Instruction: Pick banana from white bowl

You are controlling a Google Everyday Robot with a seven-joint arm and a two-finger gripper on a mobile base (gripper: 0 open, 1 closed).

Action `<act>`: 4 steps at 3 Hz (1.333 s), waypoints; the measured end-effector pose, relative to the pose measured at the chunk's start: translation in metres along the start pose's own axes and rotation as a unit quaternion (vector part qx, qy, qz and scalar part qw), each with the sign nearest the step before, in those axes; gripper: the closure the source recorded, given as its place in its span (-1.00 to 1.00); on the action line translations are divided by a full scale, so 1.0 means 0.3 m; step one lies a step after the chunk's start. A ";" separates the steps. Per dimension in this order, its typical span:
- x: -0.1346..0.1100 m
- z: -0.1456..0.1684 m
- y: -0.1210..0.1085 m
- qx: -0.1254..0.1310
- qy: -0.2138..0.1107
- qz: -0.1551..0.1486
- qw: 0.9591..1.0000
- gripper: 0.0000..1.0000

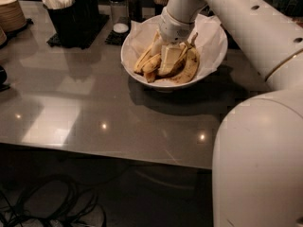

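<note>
The white bowl [130, 67] with a crumpled paper liner stands on the grey table at the back, right of centre. Several bananas lie in it. The brown-freckled yellow banana [190, 66] curves along the right side, its dark stem tip pointing up. Smoother bananas [146, 60] lie on the left side. My gripper [169, 63] reaches down from the upper right into the middle of the bowl, between the freckled banana and the left ones, and touches the fruit. It hides part of the bananas under it.
A black caddy [71, 15] with white packets stands at the back left, a stack of tan plates [9, 14] at the far left. A shaker jar [119, 11] stands behind the bowl. My white arm and body [260, 164] fill the right side. Cables [47, 202] lie on the floor.
</note>
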State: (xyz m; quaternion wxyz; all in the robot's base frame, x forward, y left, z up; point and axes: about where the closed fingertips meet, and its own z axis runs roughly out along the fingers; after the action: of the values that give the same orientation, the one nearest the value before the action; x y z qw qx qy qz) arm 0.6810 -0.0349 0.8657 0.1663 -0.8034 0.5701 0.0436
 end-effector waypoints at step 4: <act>-0.025 -0.457 0.015 0.181 0.004 0.040 0.983 1.00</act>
State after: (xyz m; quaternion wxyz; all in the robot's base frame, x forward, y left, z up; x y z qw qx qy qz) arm 0.6579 -0.0731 0.9957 0.3049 -0.7370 0.6005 -0.0565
